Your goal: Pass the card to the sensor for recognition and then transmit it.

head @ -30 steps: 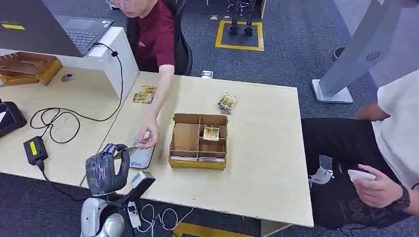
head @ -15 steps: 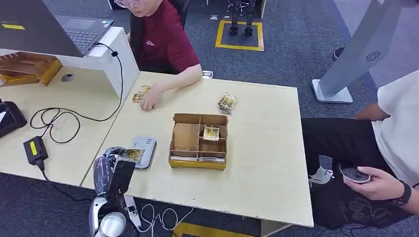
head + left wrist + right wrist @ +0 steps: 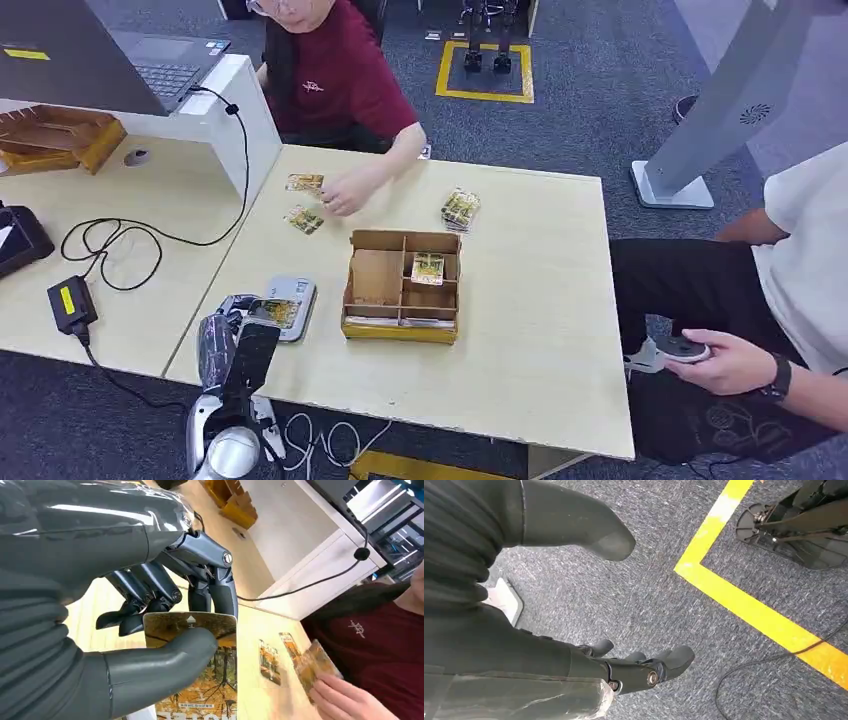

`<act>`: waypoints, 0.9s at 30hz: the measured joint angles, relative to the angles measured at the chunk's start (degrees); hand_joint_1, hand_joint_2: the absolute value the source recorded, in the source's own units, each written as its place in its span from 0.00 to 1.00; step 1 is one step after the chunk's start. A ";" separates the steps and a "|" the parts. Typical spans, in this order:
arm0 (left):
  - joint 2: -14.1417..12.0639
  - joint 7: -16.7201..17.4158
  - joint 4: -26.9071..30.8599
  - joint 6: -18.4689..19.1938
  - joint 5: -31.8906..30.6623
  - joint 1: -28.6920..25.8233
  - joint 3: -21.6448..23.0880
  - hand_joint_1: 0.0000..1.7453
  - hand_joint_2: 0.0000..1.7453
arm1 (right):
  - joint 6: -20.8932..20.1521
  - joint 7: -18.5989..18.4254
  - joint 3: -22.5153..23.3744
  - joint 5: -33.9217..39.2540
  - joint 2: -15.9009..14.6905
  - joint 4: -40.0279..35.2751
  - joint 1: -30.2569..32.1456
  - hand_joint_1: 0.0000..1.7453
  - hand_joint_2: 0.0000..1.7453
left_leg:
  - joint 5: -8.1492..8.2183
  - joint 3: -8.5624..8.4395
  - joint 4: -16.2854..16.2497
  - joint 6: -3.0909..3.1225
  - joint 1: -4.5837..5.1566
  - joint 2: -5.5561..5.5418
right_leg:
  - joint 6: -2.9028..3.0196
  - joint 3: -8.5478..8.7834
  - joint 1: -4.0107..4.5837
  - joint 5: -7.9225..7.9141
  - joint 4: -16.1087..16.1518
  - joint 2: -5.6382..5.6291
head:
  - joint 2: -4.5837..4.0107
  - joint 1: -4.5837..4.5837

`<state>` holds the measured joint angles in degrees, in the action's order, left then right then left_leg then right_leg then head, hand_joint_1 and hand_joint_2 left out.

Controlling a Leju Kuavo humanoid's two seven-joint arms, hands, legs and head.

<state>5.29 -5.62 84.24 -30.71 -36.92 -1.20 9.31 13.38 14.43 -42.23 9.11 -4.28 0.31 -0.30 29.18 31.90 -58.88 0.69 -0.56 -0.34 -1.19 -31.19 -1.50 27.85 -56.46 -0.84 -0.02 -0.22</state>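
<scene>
1. You have the pale wooden table (image 3: pixel 520 330) in front of you in the head view, with a person in a dark red top (image 3: pixel 335 75) seated at its far side and a second person in a white top (image 3: pixel 810 260) seated to the right, holding a small controller (image 3: pixel 680 348).
2. Near the middle of the table sits the cardboard divider box (image 3: pixel 403 285), with a single card lying in one of its far compartments.
3. Just left of the box lies the grey sensor (image 3: pixel 290 303), flat on the table near the front edge.
4. Your left hand (image 3: pixel 228 340) is at the table's near edge, gripping the card (image 3: pixel 200 680) between the thumb and the dark fingers (image 3: pixel 150 587); the card's far end appears to lie over the sensor, though you cannot tell from the head view whether it touches.
5. Your right hand (image 3: pixel 624 667) hangs over grey carpet beside a yellow floor line (image 3: pixel 749 605), fingers loosely curled and holding nothing.
6. The red-topped person's hand (image 3: pixel 345 195) rests near two loose cards (image 3: pixel 304 200) on the far left of the table; a small stack of cards (image 3: pixel 460 208) lies beyond the box.
</scene>
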 joint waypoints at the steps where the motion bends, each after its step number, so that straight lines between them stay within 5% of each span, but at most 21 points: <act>1: -0.02 0.09 0.00 0.11 0.22 0.01 0.02 1.00 1.00 | 0.00 0.00 0.00 0.02 0.00 0.00 0.00 0.00 1.00 | 0.00 0.00 0.00 0.00 0.00 0.00 | 0.00 0.00 0.00 0.00 0.00 0.00 | 0.00 0.00; 7: -0.04 5.31 -0.09 3.52 8.31 0.77 0.02 1.00 1.00 | 0.31 -0.92 0.00 0.13 0.11 0.00 -0.04 0.00 1.00 | 0.00 0.00 0.00 0.00 0.00 -0.01 | 0.00 0.00 0.00 0.00 0.00 0.00 | 0.00 0.00; 17: -0.50 6.38 -7.86 -6.12 5.07 8.26 0.00 1.00 1.00 | 0.37 -1.73 -0.61 -0.94 0.20 -0.04 -0.82 0.00 1.00 | -0.05 0.02 0.00 0.05 0.00 -0.11 | -0.01 0.04 0.00 -0.01 0.00 0.11 | 0.00 0.02; 27: -1.33 3.82 -18.23 -8.37 6.43 13.66 -0.33 1.00 1.00 | -0.22 -4.15 -1.73 -1.79 -0.24 -2.67 -0.90 0.00 1.00 | -0.05 0.01 -0.01 0.06 0.00 -0.07 | 0.00 0.03 0.00 -0.03 -0.01 0.05 | 0.00 0.00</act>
<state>3.96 -1.79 66.01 -39.08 -30.49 12.47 8.98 13.16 10.27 -43.95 7.32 -4.52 -2.36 -1.20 29.13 31.92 -58.89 0.75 -0.56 -0.41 -1.19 -31.17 -1.50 27.82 -56.47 -0.79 -0.02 -0.22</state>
